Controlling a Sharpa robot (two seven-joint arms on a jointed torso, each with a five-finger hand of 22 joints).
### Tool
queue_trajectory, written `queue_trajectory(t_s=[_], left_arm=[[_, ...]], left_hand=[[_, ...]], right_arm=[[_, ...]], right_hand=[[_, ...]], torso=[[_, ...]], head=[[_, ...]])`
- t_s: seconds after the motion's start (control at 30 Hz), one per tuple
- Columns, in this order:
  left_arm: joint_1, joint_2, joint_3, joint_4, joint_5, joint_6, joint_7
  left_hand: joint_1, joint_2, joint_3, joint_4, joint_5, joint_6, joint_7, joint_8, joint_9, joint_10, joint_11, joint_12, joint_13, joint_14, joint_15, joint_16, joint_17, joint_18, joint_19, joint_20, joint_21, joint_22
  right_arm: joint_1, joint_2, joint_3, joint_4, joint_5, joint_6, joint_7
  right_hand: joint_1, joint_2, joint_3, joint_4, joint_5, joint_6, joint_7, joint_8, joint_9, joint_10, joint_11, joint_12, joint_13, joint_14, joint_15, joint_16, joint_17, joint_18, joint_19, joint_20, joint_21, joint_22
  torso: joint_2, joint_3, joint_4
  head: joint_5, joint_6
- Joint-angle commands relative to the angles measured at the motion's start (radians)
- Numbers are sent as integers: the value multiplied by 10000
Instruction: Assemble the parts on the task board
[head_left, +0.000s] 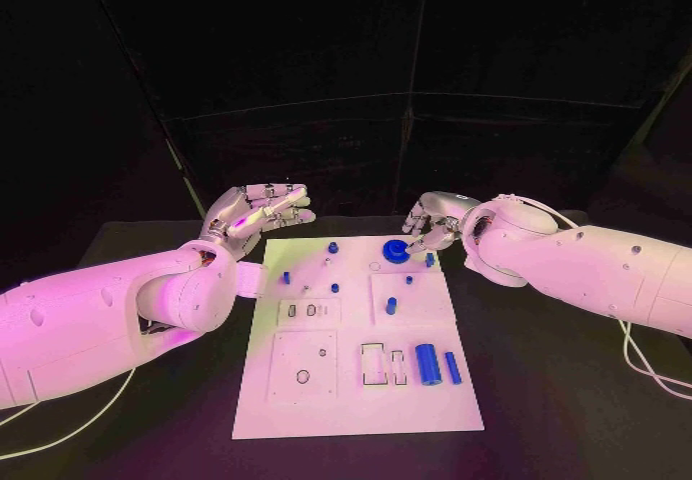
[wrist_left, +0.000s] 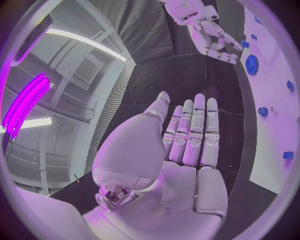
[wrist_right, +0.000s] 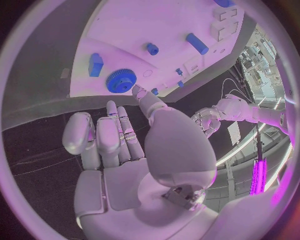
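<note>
Two hands over one black desk (head_left: 548, 400), with a white board (head_left: 361, 400) lying lengthwise at its middle. Left hand (head_left: 257, 213): raised above the desk just off the board's far left corner, palm open, fingers (wrist_left: 194, 132) straight and side by side, holding nothing. Right hand (head_left: 437, 222): at the board's far right corner, fingers (wrist_right: 115, 135) partly curled but apart, nothing in them; in the right wrist view the thumb tip lies right at the rim of the gear (head_left: 394, 251), though actual contact cannot be told. Gear: blue, toothed, flat on the board near its far edge, right of centre. Block (head_left: 430, 260): small, blue, just beside the gear on the board's right margin. Peg (head_left: 333, 246): blue, short, upright, left of the gear near the far edge. Further small blue parts: one at the left margin (head_left: 286, 277), one mid-board (head_left: 338, 288), one right of centre (head_left: 408, 280), one below it (head_left: 392, 304). Cylinder (head_left: 427, 364): blue, thick, lying on its side at the board's near right. Rod (head_left: 453, 368): blue, thinner, lying just beside the cylinder, parallel to it. Cut-outs (head_left: 382, 363): rectangular, left of the cylinder; smaller slots and holes sit in the board's left half.
</note>
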Motion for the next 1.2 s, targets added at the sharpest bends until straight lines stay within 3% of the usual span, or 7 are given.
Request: queue_trajectory(t_s=[0.03, 0.57, 0.73, 0.83, 0.9, 0.93, 1.2], left_arm=[[13, 23, 7, 6, 9, 166, 46], [12, 69, 7, -27, 9, 192, 32], [10, 84, 7, -44, 9, 201, 23], [10, 92, 6, -53, 9, 205, 20], [9, 96, 6, -58, 9, 208, 17], [9, 97, 6, -60, 9, 209, 15], [9, 110, 6, -70, 9, 219, 4]], left_hand=[[33, 18, -10, -65, 38, 51, 48, -64, -11, 35, 6, -65, -12, -1, 52, -46, 17, 141, 83, 21, -65, -14], [33, 18, -10, -65, 38, 51, 48, -64, -11, 35, 6, -65, -12, -1, 52, -46, 17, 141, 83, 21, -65, -14], [33, 18, -10, -65, 38, 51, 48, -64, -11, 35, 6, -65, -12, -1, 52, -46, 17, 141, 83, 21, -65, -14], [33, 18, -10, -65, 38, 51, 48, -64, -11, 35, 6, -65, -12, -1, 52, -46, 17, 141, 83, 21, -65, -14], [33, 18, -10, -65, 38, 51, 48, -64, -11, 35, 6, -65, -12, -1, 52, -46, 17, 141, 83, 21, -65, -14], [33, 18, -10, -65, 38, 51, 48, -64, -11, 35, 6, -65, -12, -1, 52, -46, 17, 141, 83, 21, -65, -14], [29, 18, -10, -70, 38, 56, 43, -76, -10, 43, 4, -84, -11, 4, 52, -58, 21, 142, 90, 22, -75, -21]], right_arm=[[-16, 117, 4, -99, -314, 485, -91], [-63, 712, 3, -754, -366, 771, -275], [-64, 831, 4, -900, -368, 820, -313], [-64, 893, 5, -966, -369, 944, -349], [-65, 930, 5, -1001, -369, 1069, -384], [-65, 942, 5, -1013, -369, 1120, -399], [-65, 1074, 7, -1178, -369, 1453, -505]], right_hand=[[113, 31, -83, 9, -29, -56, 0, -23, -7, -77, 7, 53, 3, 106, -6, 67, 12, -200, 81, -7, 60, 16], [284, 178, -295, 224, -115, -364, -33, -34, -15, 894, -169, 1043, 481, 85, -149, 131, -21, -199, 82, -133, 79, 13], [437, 127, -453, 274, -209, -406, -157, 0, 0, 1651, -366, 2028, 1082, 97, -299, 166, 14, -204, 115, -257, 98, 52], [562, 67, -730, 441, -302, -554, -221, -1, 1, 1614, -469, 3503, 2190, 190, -385, 390, 427, -256, 259, -359, 191, 262], [618, 99, -904, 636, -382, -608, -224, 30, 13, 1233, -463, 4726, 3175, 260, -371, 607, 831, -301, 397, -372, 292, 486], [777, 123, -980, 760, -356, -638, -215, 68, 26, 536, -466, 5623, 3995, 269, -409, 699, 967, -359, 443, -291, 336, 571], [594, 302, -1245, 1420, -442, -702, -138, 166, 44, 1567, -340, 8982, 7919, 408, -267, 1227, 1993, -446, 820, -261, 658, 1271]], torso=[[0, 9, 2], [11, 22, -6], [9, 21, 4], [5, 21, 11], [5, 25, 9], [7, 26, 10], [1, 25, -17]], head=[[-14, 6], [59, -36], [66, -51], [87, -66], [93, -74], [94, -76], [100, -86]])
